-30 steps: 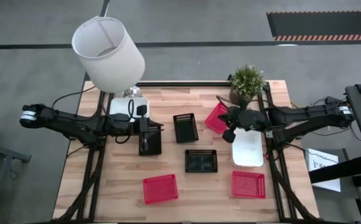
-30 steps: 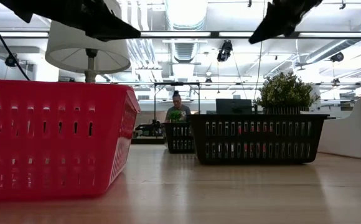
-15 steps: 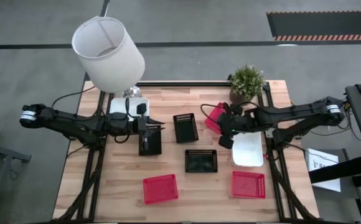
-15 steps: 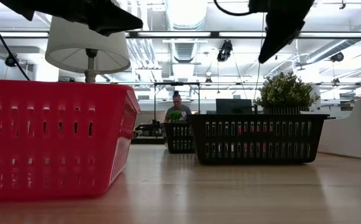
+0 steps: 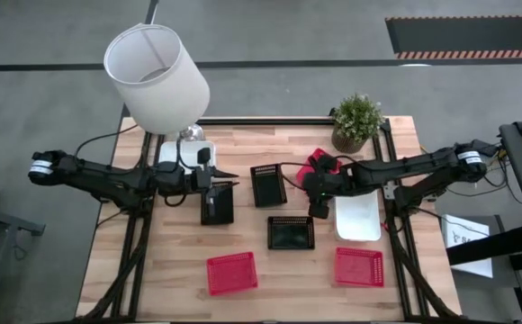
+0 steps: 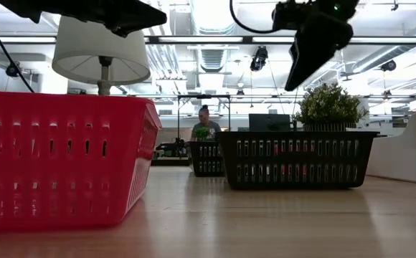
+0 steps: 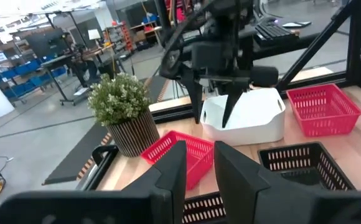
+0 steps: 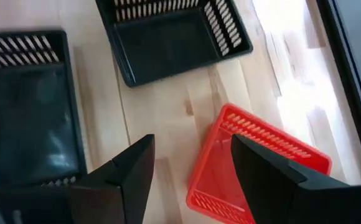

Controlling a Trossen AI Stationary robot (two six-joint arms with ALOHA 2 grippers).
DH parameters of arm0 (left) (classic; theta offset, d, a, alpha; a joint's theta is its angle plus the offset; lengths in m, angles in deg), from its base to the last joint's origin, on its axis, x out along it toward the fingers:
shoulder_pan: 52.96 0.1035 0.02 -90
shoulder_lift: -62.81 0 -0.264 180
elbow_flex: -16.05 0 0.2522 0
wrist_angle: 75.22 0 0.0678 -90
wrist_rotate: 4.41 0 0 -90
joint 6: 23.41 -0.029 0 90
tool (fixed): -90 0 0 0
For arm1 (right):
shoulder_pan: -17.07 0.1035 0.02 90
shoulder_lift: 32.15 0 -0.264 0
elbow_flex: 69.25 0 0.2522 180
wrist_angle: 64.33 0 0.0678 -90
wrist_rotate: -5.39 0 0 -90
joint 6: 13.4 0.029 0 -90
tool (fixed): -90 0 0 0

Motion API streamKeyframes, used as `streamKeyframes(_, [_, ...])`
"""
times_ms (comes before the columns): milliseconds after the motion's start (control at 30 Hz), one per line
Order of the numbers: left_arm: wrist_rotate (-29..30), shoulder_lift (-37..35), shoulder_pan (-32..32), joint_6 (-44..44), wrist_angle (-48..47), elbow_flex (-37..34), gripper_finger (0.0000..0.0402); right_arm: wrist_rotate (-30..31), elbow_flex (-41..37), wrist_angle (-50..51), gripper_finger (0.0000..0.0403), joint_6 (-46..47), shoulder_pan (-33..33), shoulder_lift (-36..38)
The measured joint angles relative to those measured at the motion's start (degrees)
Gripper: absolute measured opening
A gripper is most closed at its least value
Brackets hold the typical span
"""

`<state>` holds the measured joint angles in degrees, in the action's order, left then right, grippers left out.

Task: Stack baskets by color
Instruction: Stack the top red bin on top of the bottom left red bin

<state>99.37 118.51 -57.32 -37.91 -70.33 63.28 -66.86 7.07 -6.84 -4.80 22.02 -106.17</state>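
Observation:
My right gripper (image 8: 190,180) is open and slants down over a red basket (image 8: 255,165) that lies askew on the table beside the plant pot (image 7: 134,130). It touches nothing. Two black baskets (image 5: 268,184) (image 5: 291,232) sit at mid-table, and a third (image 5: 216,207) sits under my left gripper (image 7: 199,174). That gripper points level with a narrow gap and nothing between its fingers. Two more red baskets (image 5: 231,273) (image 5: 359,266) sit near the front edge. One white basket (image 5: 358,218) lies at the right, another (image 5: 186,151) by the lamp.
A white lampshade (image 5: 157,67) stands over the far left corner and a potted plant (image 5: 357,120) at the far right. Bare wood (image 5: 270,270) shows between the two front red baskets. A person (image 6: 204,125) is in the room behind the table.
My right gripper has moved toward the table's left edge and down, tipping further downward, and now hangs over the red basket by the plant. The baskets have stayed where they were.

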Motion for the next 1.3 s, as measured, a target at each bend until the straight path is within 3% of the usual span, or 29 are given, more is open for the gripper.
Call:
streamKeyframes(233, [0.0,0.1,0.0,-5.8,1.5,0.0,0.0065,-7.5,6.3,2.3,0.0203,6.5,0.0,-2.0])
streamKeyframes(533, [0.0,0.2,0.0,-6.3,3.4,-0.1,0.0065,-14.1,12.0,8.9,0.0203,22.8,0.4,-5.3])
streamKeyframes(1067, [0.0,0.5,0.0,-7.3,3.4,-0.1,0.0065,-11.8,13.8,18.5,0.0203,24.8,-4.7,-12.6])
streamKeyframes(1300, [0.0,0.5,0.0,-7.3,3.4,-0.1,0.0065,-8.9,13.7,18.7,0.0203,18.4,-5.4,-17.4])
